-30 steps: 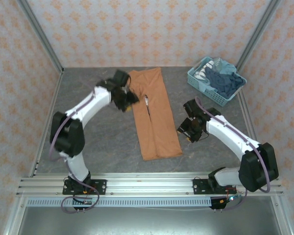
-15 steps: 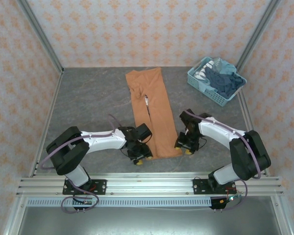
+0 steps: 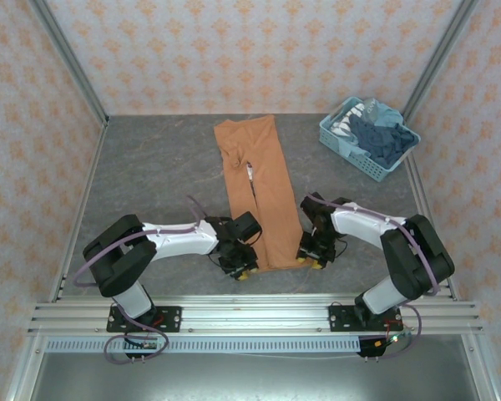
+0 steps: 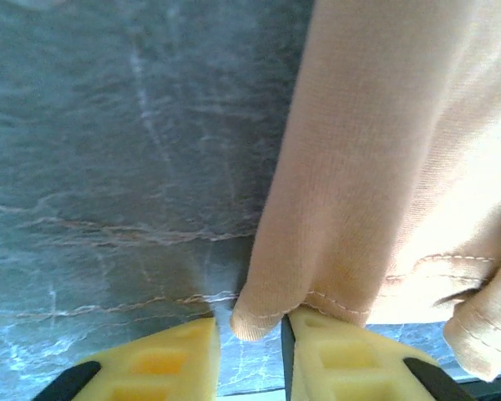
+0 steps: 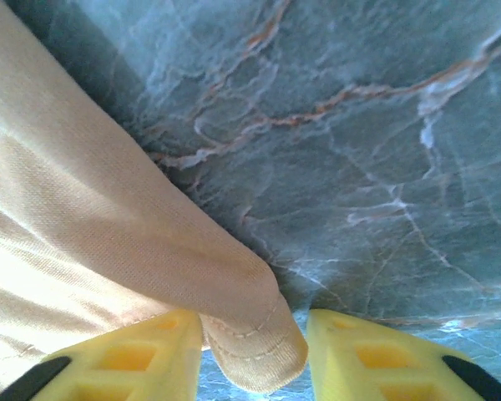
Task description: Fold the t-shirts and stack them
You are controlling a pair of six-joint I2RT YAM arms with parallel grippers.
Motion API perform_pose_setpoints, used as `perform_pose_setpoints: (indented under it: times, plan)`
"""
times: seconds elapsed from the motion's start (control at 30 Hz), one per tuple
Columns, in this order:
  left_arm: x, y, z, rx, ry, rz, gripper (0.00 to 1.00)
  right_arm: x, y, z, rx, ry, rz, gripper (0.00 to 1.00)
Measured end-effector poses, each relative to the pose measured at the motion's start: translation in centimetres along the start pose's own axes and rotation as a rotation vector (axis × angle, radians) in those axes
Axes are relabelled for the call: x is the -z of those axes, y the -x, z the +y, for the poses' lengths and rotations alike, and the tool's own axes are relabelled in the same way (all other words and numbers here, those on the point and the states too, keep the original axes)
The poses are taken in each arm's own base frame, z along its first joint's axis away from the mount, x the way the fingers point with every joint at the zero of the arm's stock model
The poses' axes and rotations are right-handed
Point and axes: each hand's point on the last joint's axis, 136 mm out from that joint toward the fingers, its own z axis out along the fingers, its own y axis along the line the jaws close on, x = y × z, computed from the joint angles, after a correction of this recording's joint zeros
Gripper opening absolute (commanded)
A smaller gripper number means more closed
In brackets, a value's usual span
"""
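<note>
Bright, even light; washed-out glare on the t-shirt (image 5: 33,251)

- One orange t-shirt (image 3: 255,196).
- One light-blue basket (image 3: 351,159).
- In the basket there is one dark blue cloth (image 3: 386,142) and one pale cloth (image 3: 382,113). I cannot count any more in the heap.
- Two robot arms: the left arm (image 3: 171,238) and the right arm (image 3: 363,224).
- Two grippers: the left gripper (image 3: 244,272) and the right gripper (image 3: 314,262).
- Four yellow fingers (image 4: 154,368), two on each gripper.
- One grey table (image 3: 150,167).

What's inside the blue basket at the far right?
The basket holds crumpled dark blue cloth piled above its rim, with pale cloth at the far end. Anything underneath that pile is covered.
</note>
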Motion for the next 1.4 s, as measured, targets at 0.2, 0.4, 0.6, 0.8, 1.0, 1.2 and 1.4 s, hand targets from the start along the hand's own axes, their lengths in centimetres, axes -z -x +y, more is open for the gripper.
perform_pose_setpoints:
  times: [0.2, 0.4, 0.6, 0.8, 1.0, 1.2, 1.4]
  plan:
    - [0.0, 1.1, -0.9, -0.022, -0.031, -0.059, 0.05, 0.0, 0.0, -0.2, -0.009, -0.016, -0.005, 0.15]
    - [0.8, 2.0, 0.0, -0.022, -0.03, -0.133, 0.0, -0.1, -0.2, 1.4, 0.024, 0.027, -0.032, 0.0]
    - [3.6, 1.8, 1.1, -0.032, -0.068, -0.193, 0.0, 1.0, -1.1, 2.8, 0.043, 0.078, -0.073, 0.0]
    - [7.3, 1.7, -0.8, -0.054, -0.185, -0.254, 0.0, 5.1, -0.3, 5.0, 0.041, 0.126, -0.153, 0.0]
    - [10.3, 4.6, -1.9, 0.019, -0.235, -0.322, 0.0, 9.8, 2.2, 8.2, 0.049, 0.176, -0.265, 0.0]
    - [13.3, 10.4, -3.8, 0.095, -0.273, -0.401, 0.0, 11.7, 6.6, 11.2, 0.049, 0.168, -0.322, 0.0]
    - [14.9, 16.4, -6.8, 0.102, -0.274, -0.441, 0.0, 12.8, 11.7, 13.7, 0.049, 0.151, -0.371, 0.0]
